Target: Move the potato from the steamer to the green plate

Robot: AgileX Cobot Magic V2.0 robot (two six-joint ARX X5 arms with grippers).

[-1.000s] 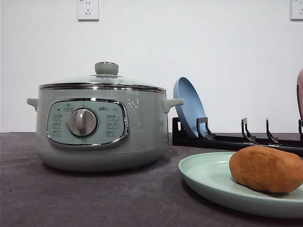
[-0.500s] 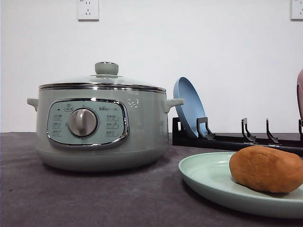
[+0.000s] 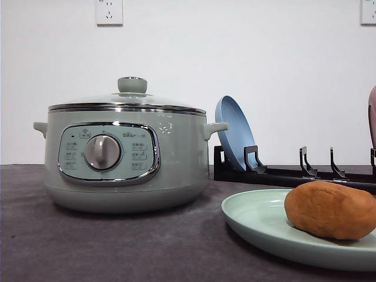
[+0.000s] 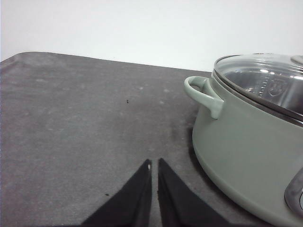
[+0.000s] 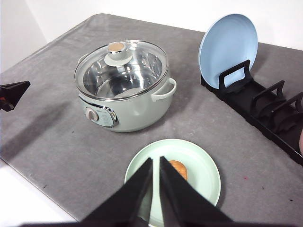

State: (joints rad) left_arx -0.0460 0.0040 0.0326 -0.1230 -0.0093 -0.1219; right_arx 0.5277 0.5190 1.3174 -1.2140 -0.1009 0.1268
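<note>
Both end effectors pinched together with nothing in them, potato sitting on the green plate

Left end effector (image 4: pixel 154 165) hangs low over the gray counter (image 4: pixel 71 118), fingers nearly touching, just beside the steamer (image 4: pixel 246 142). Right end effector (image 5: pixel 155 163) is up high, tips together, above the green plate (image 5: pixel 203 165) with the potato (image 5: pixel 179 169) on it. Steamer's glass lid (image 5: pixel 124 66) is on. A blue plate (image 5: pixel 228 45) stands upright in the black dish rack (image 5: pixel 265 109) behind.
</note>
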